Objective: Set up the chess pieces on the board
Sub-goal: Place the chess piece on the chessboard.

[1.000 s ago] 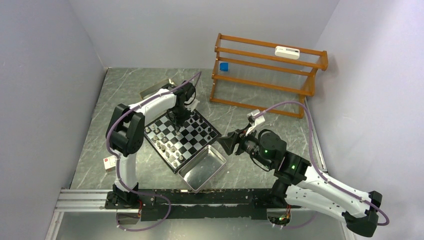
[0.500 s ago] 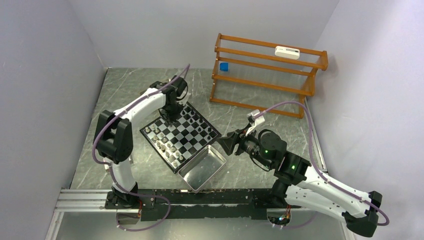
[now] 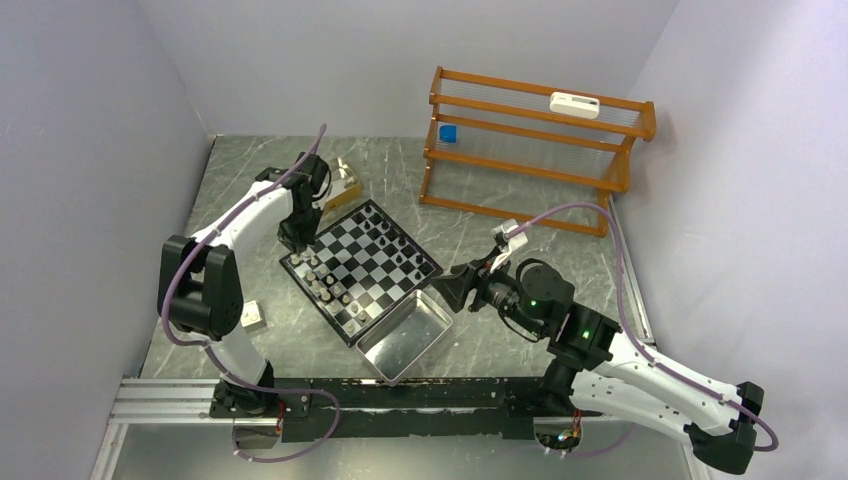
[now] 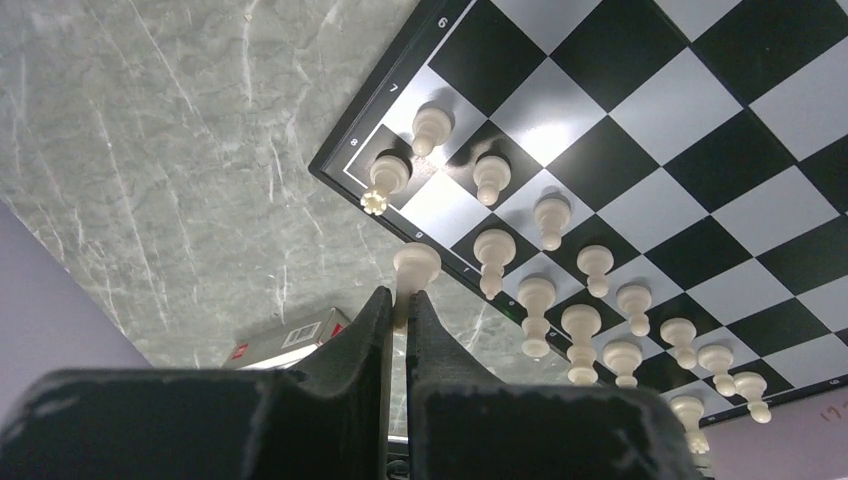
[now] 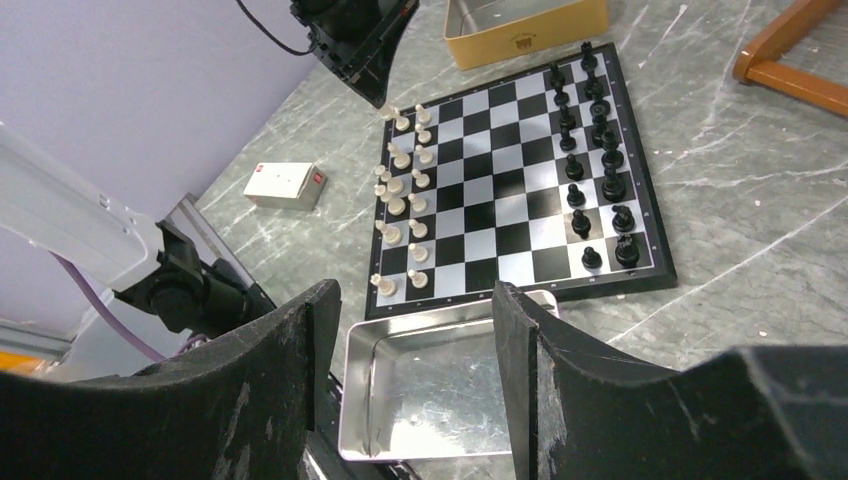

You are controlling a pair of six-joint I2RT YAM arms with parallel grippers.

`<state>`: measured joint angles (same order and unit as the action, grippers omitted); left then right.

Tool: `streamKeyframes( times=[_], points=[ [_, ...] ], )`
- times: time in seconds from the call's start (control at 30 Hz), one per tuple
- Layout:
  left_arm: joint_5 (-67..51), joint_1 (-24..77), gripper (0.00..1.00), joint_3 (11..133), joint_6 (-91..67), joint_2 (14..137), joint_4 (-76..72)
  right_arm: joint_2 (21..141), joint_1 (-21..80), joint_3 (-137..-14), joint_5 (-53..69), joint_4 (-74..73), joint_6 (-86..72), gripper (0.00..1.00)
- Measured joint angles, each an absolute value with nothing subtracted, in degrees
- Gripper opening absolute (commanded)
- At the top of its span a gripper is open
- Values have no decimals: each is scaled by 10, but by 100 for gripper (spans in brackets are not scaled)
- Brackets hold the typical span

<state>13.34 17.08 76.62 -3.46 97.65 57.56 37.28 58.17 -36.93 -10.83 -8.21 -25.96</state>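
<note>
The board (image 3: 366, 266) lies at the table's middle. White chess pieces (image 3: 326, 286) stand in two rows along its near-left side and black ones (image 3: 400, 250) along its far-right side. My left gripper (image 3: 296, 236) hangs by the board's left corner, shut on a white piece (image 4: 415, 268) whose round base pokes out past the fingertips (image 4: 378, 305), just outside the rim near the white corner pieces (image 4: 388, 178). My right gripper (image 5: 415, 295) is open and holds nothing. It hovers beside the metal tray (image 5: 450, 400), to the right of the board (image 5: 500, 190).
The shiny metal tray (image 3: 405, 335) touches the board's near corner. A gold-coloured box (image 3: 345, 185) sits behind the board. A small white box (image 3: 250, 317) lies at the left by the arm's base. A wooden rack (image 3: 530, 150) stands at the back right.
My left arm has swung left, from above the board's far middle to its left corner, gripper staying shut. The right arm has not moved.
</note>
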Motion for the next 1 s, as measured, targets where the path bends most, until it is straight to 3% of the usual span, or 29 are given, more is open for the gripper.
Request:
streamKeyframes(
  times=[1.0],
  points=[
    [133,171,5,731,-39,1025,542,364,582,-369,-107,-83,-259,62]
  ],
)
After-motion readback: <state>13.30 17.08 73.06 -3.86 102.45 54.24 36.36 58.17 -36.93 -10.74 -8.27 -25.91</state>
